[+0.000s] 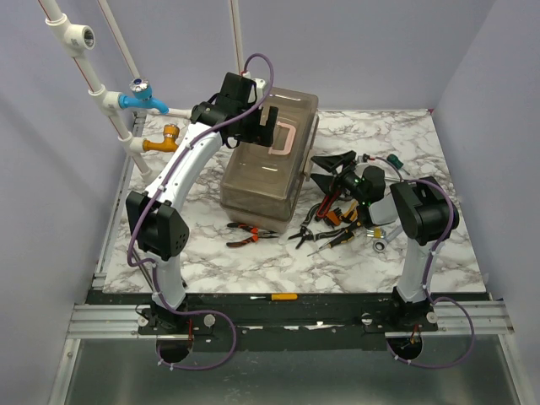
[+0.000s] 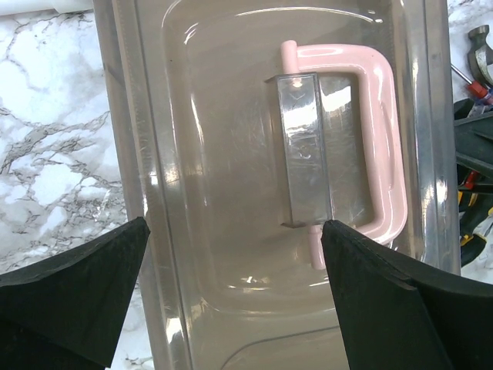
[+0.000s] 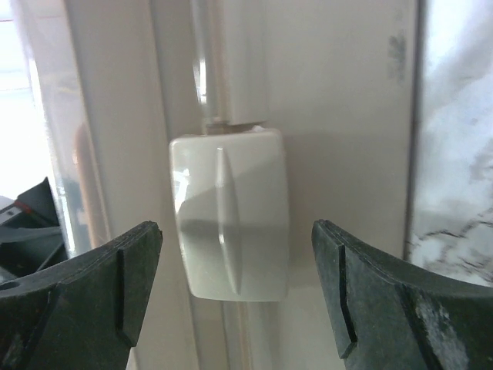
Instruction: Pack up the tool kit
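The beige-grey toolbox (image 1: 261,177) stands at the back centre of the marble table, with its smoky lid (image 2: 231,154) down and the pink handle (image 1: 285,139) lying flat on top. My left gripper (image 1: 263,125) hovers open over the lid; in the left wrist view it (image 2: 235,308) is just short of the handle (image 2: 385,154). My right gripper (image 1: 321,171) is open at the box's right side. In the right wrist view it (image 3: 235,285) straddles the beige latch (image 3: 229,220) without touching it. Loose tools (image 1: 342,219) lie right of the box.
Red-handled pliers (image 1: 247,235) lie in front of the box. An orange-handled screwdriver (image 1: 280,297) lies on the front rail. White pipes with a blue tap (image 1: 143,99) and an orange tap (image 1: 160,142) stand at the back left.
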You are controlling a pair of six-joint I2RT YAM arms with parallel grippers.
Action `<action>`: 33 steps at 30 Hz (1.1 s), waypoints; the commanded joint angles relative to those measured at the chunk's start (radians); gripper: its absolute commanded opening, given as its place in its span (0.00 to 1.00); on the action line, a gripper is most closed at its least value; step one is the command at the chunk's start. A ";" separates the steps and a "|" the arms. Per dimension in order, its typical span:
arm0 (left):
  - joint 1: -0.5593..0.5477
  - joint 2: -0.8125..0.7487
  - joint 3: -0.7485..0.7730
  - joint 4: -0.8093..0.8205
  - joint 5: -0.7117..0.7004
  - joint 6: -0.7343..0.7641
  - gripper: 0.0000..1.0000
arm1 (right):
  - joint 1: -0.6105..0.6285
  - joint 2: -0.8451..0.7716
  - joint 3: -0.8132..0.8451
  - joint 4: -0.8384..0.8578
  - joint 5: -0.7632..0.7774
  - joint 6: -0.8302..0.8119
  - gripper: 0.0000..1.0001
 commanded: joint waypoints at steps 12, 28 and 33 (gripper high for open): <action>0.007 0.057 0.051 -0.017 0.023 -0.017 0.97 | 0.006 -0.044 0.034 0.152 -0.077 0.151 0.86; 0.007 -0.011 0.031 -0.022 -0.020 -0.006 0.96 | -0.020 -0.090 -0.026 -0.161 0.003 -0.023 0.73; 0.006 -0.038 0.022 -0.020 -0.029 -0.006 0.96 | -0.046 -0.106 -0.076 -0.183 0.040 -0.051 0.76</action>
